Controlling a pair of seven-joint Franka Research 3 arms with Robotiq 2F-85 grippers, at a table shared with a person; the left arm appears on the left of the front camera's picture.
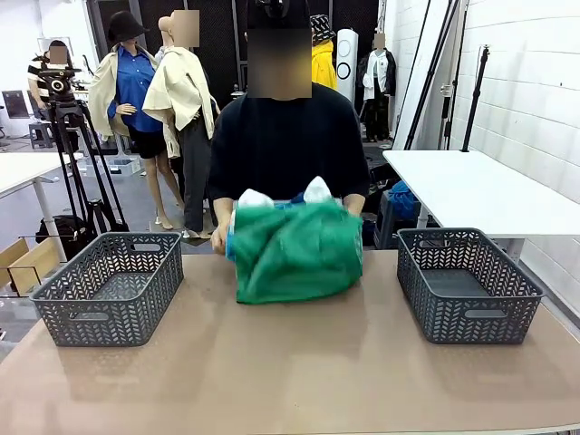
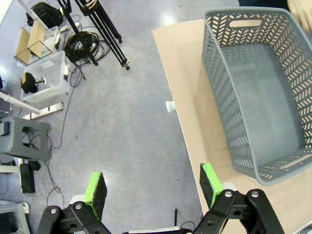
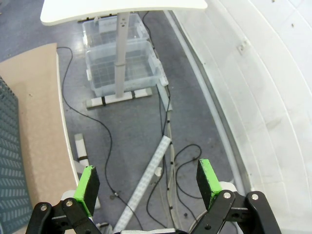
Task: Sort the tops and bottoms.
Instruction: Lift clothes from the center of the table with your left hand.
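At the far middle of the table lies a heap of clothes. The green bottoms (image 1: 294, 254) cover most of it. Bits of white top (image 1: 317, 190) and blue top (image 1: 232, 243) stick out behind and at its left. A person across the table has both hands on the heap. My left gripper (image 2: 153, 187) is open, hanging over the floor beside the table's left edge, with the left basket (image 2: 258, 87) ahead of it. My right gripper (image 3: 148, 183) is open above the floor off the table's right side, with nothing between its fingers.
Two grey lattice baskets stand on the brown table (image 1: 290, 372): one at the left (image 1: 109, 288), one at the right (image 1: 467, 283). Both hold nothing. A tripod (image 2: 97, 19), cables and plastic bins (image 3: 122, 68) lie on the floor around the table. A white table (image 1: 480, 190) stands at the right.
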